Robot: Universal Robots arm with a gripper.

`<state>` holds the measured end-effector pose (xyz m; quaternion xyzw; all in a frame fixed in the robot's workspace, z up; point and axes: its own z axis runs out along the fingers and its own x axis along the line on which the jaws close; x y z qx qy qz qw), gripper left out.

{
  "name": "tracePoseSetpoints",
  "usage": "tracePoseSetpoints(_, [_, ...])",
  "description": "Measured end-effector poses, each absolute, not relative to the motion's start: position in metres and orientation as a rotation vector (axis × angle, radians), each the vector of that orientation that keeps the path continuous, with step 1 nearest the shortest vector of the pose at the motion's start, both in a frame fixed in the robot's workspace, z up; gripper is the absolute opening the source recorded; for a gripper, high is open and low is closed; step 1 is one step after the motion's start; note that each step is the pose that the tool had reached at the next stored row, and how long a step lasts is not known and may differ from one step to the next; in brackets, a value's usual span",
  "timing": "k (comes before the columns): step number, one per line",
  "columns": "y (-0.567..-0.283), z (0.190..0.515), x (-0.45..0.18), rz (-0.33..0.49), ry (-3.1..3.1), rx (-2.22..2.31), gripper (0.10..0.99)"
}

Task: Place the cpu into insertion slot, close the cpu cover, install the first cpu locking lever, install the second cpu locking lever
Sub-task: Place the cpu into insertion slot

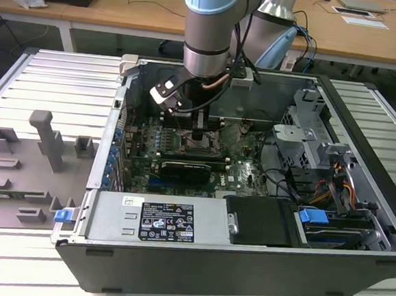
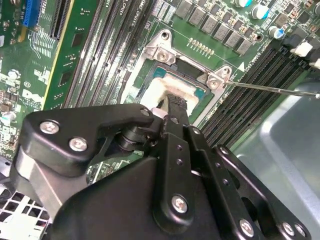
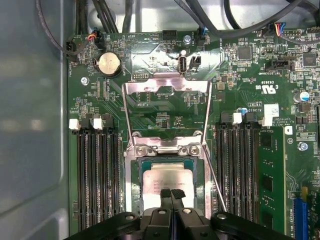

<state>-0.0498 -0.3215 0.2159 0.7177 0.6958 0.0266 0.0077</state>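
Open PC case point(image 1: 175, 269) lies on its side on the slatted table point(image 1: 38, 80). The arm point(image 1: 207, 32) reaches down into it, over the motherboard point(image 3: 240, 65). Reference point: the cpu socket point(image 3: 131, 182), mid-board.

- Memory slot banks point(image 3: 95, 170) flank the socket on two sides.
- cpu cover point(image 3: 166, 85) is open, swung back off the socket. It's hinged at the socket edge, and bare board shows through its window. Can't tell its angle.
- cpu point(image 3: 167, 177) sits flat inside the socket, pale metal top up, square to the frame.
- claw point(image 3: 171, 194) is right over the socket with fingertips pressed together, no gap between them. The tips are at the cpu's top face, near its centre. Can't tell if they're touching it or just above. The second wrist view has the same fingertip point(image 2: 175, 102) down over the pale chip.
- One thin locking lever point(image 3: 214, 177) runs along the socket's side, unlatched and angled away from the frame.
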Motion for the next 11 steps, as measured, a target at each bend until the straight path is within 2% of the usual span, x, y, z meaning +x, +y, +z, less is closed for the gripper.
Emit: tracePoseSetpoints(11, [-0.3208, 0.206, -0.0438, 0.088, 2.178, 2.246, 0.106])
